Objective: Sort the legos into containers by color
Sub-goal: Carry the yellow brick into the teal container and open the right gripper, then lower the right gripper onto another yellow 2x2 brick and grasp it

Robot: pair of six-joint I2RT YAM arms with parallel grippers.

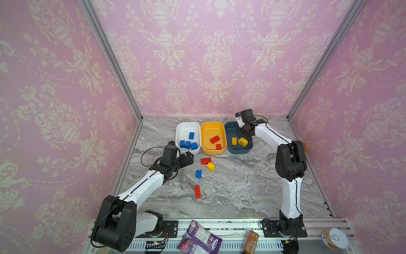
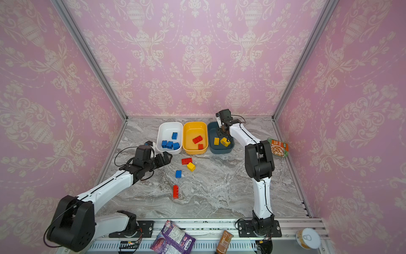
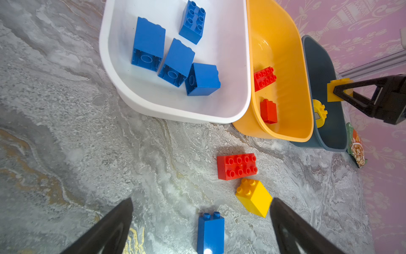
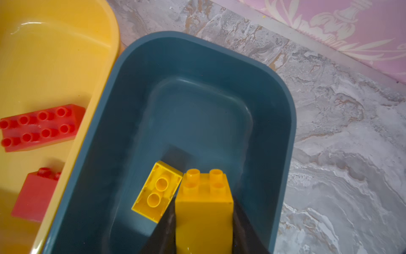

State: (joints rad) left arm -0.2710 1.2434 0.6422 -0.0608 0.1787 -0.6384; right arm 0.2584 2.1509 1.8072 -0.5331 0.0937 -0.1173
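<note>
Yellow brick, clenched in the right hand, hangs over the teal tub at one o'clock on the surface, likely because yellows collect there; left hand, spread wide and empty, points toward the loose blue brick.

Bright, even light with soft shadows; glare streaks the yellow-orange tub; wrist views bend at edges.

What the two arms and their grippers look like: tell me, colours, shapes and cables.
Both the left arm and right arm have white link shells, black joint housings and thin black cables. The left gripper and right gripper carry black, tapered triangular fingers.
</note>
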